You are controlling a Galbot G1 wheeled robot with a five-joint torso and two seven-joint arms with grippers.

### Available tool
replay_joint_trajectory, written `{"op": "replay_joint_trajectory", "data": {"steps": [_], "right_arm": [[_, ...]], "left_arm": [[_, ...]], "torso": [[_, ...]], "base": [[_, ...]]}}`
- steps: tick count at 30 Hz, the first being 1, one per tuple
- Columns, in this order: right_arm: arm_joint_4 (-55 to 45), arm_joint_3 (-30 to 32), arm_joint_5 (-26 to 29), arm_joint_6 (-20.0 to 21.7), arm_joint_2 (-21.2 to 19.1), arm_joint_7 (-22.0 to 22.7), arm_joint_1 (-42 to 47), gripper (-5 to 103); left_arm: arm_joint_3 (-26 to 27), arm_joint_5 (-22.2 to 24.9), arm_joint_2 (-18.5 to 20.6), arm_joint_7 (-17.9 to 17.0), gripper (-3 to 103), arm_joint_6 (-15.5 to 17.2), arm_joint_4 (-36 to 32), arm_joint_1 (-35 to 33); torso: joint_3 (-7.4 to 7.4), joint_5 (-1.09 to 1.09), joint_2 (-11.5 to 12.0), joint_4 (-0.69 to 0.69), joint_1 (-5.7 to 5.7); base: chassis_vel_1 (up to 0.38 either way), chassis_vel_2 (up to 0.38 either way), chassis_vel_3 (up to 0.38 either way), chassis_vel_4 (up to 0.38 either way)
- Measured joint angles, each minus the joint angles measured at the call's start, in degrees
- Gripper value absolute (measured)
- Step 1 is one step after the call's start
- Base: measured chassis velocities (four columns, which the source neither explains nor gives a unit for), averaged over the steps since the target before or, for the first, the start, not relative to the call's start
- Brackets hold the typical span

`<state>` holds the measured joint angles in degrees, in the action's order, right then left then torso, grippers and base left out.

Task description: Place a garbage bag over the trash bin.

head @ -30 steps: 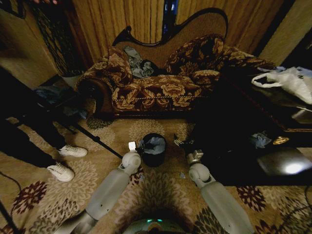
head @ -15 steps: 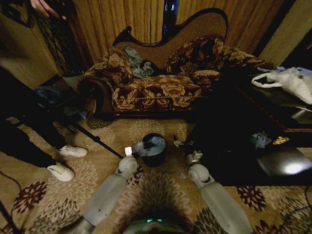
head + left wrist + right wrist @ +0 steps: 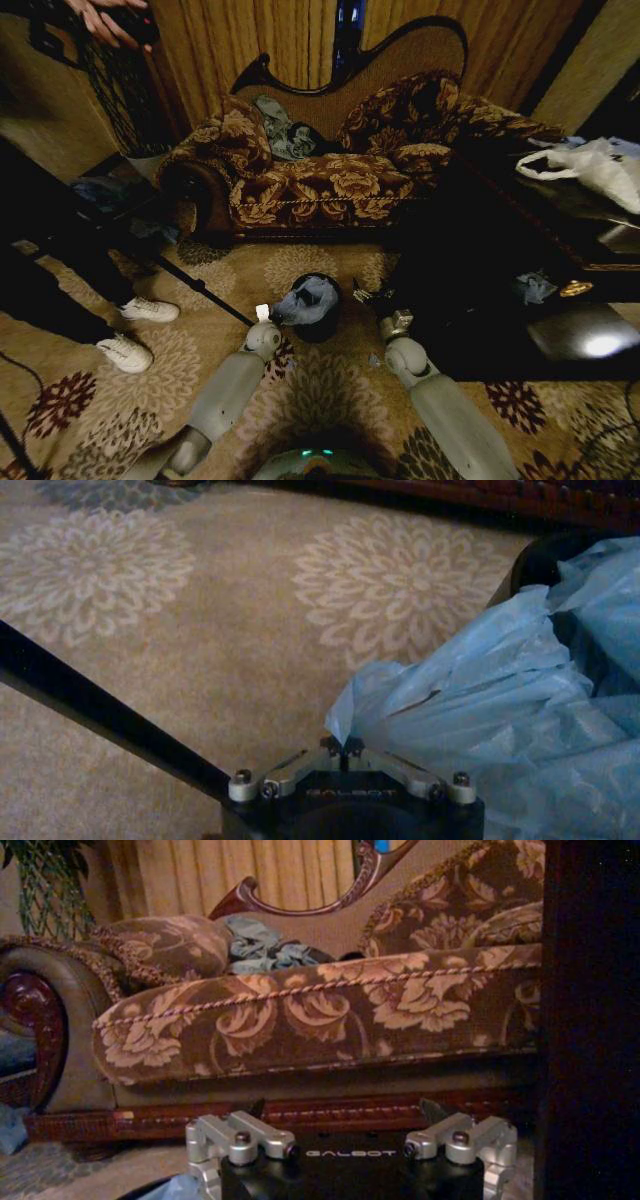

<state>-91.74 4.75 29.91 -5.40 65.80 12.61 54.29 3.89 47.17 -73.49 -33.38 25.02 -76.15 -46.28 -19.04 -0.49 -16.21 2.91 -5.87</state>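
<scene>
- The bin [image 3: 316,318] stands on the carpet [image 3: 300,390] before the sofa [image 3: 330,180], at the robot's 12 o'clock.
- The bag [image 3: 308,298] bulges over the bin's rim.
- The left gripper [image 3: 343,744], at the bin's 9 o'clock, pinches a corner of the bag between closed fingers.
- The right gripper [image 3: 352,1111], at the bin's 3 o'clock, is spread wide and empty, facing the sofa.

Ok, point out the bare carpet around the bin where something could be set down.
Bare carpet lies between the trash bin and the sofa. It is crowded at the bin: the left end effector, shut on the garbage bag, is on one side, the right end effector on the other.
</scene>
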Motion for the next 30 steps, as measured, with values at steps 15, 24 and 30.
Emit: {"op": "replay_joint_trajectory", "data": {"steps": [15,24,30], "right_arm": [[-2.62,-0.36,0.44,0.37,-0.63,1.30,0.77,100],[-5.91,-1.18,4.18,1.41,-0.39,5.03,1.34,100],[-9.66,-6.29,11.48,6.46,0.75,12.99,-0.68,100]], "left_arm": [[0.97,-1.35,-0.60,2.02,0,-2.00,3.32,-0.10],[1.51,-2.24,-0.76,3.03,0,-3.15,5.01,-0.39],[1.95,-2.88,-0.85,3.10,0,-3.48,4.41,-0.69]], "torso": [[0.00,-0.01,0.00,0.00,0.00],[0.00,-0.01,0.00,0.00,0.00],[0.00,-0.01,0.00,0.01,0.00]], "base": [[0.000,0.000,0.000,0.000],[0.000,0.000,0.000,0.000],[0.000,0.000,0.000,0.000]]}}
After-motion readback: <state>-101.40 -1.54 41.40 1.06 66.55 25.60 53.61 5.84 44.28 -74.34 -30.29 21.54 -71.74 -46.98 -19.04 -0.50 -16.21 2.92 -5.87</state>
